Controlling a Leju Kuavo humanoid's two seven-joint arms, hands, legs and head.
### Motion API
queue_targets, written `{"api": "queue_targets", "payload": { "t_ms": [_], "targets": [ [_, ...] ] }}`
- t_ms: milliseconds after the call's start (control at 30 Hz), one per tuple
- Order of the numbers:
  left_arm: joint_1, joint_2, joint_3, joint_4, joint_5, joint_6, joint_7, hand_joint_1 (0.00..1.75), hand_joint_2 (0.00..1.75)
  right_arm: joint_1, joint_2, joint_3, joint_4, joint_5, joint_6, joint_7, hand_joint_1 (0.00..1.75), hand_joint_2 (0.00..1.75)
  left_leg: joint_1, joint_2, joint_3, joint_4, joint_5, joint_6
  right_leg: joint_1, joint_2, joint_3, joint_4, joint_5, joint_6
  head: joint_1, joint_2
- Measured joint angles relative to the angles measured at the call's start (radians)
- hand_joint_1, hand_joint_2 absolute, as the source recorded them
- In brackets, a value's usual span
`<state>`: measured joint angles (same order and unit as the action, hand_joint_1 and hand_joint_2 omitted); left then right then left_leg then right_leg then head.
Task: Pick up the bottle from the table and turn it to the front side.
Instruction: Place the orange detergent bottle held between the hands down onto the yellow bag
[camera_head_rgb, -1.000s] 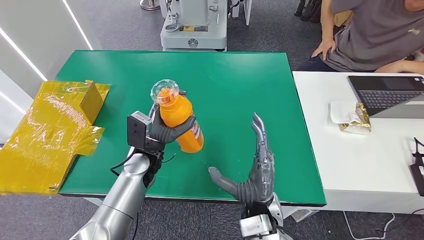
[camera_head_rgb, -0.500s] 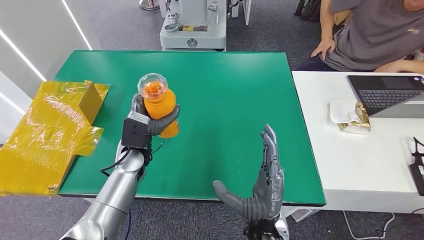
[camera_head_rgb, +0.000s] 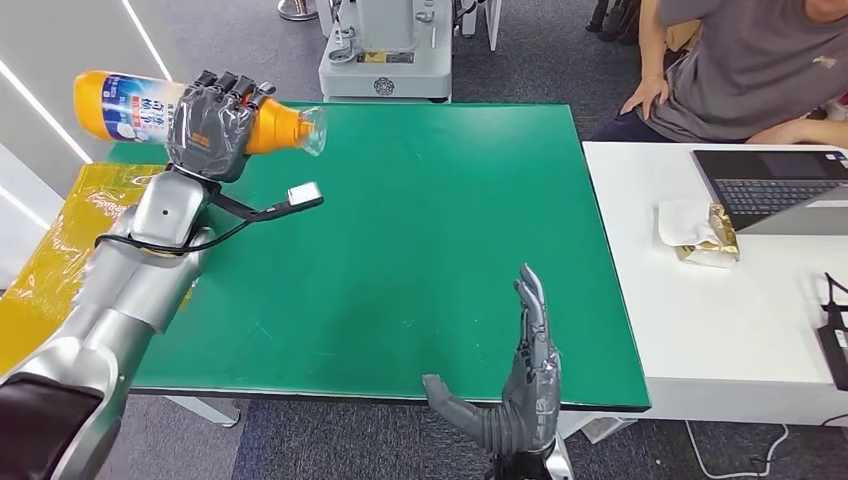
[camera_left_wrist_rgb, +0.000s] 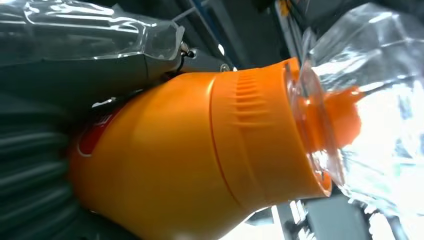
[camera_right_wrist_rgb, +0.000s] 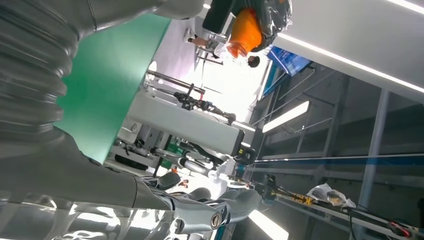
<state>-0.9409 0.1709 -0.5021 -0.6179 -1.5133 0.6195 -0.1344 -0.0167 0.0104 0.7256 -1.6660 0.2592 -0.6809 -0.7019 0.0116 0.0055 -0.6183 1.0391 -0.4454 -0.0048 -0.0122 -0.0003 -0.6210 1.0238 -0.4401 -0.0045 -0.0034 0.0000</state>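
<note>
Left hand (camera_head_rgb: 207, 128): raised high above the far left corner of the green table (camera_head_rgb: 430, 250), fingers wrapped around the middle of the orange bottle (camera_head_rgb: 140, 110); the bottle is held clear of the table, lying roughly horizontal, base and blue-and-white label toward the left, clear cap (camera_head_rgb: 312, 130) pointing right. One second ago the same hand held the bottle high over the table's near left area, close to upright with the cap leaning away from the robot; half a second ago it was upright with the cap facing the camera; the arm has since lifted and swung outward, and the bottle has tipped onto its side. In the left wrist view the bottle's orange shoulder (camera_left_wrist_rgb: 200, 150) lies against the grey hand, with the clear cap (camera_left_wrist_rgb: 360, 100) at the outer end.

Right hand (camera_head_rgb: 520, 395): at the near edge of the table, fingers extended and apart, thumb spread to the side, holding nothing; position nearly unchanged from half a second ago, slightly shifted from one second ago.

Surroundings: yellow wrapped packaging (camera_head_rgb: 70, 260) beside the table's left edge; a white table (camera_head_rgb: 740, 330) at the right carrying a laptop (camera_head_rgb: 780, 190) and a foil packet (camera_head_rgb: 712, 238); a seated person (camera_head_rgb: 740, 70) behind it; all unchanged.
</note>
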Motion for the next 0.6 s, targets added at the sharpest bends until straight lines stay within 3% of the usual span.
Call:
{"api": "queue_targets", "payload": {
  "t_ms": [233, 600],
  "targets": [
    [-0.023, 0.093, -0.15, 0.113, 0.0, -0.053, 0.007, 1.75, 1.75, -0.011, -0.003, 0.017, 0.013, -0.018, 0.0, 0.0, 0.0, 1.75, 0.0, 0.0, 0.0, -0.001, 0.0, 0.0, 0.0, 0.0, -0.001, 0.0, -0.001, 0.0, 0.0, 0.0],
    [0.085, 0.1, -0.19, 0.229, 0.003, -0.122, -0.028, 1.75, 1.75, -0.006, -0.003, 0.024, 0.014, 0.005, 0.0, 0.0, 0.0, 1.75, 0.0, 0.0, 0.0, -0.001, 0.0, 0.0, 0.0, 0.0, -0.001, -0.001, -0.001, 0.0, 0.0, 0.0]
  ]
}}
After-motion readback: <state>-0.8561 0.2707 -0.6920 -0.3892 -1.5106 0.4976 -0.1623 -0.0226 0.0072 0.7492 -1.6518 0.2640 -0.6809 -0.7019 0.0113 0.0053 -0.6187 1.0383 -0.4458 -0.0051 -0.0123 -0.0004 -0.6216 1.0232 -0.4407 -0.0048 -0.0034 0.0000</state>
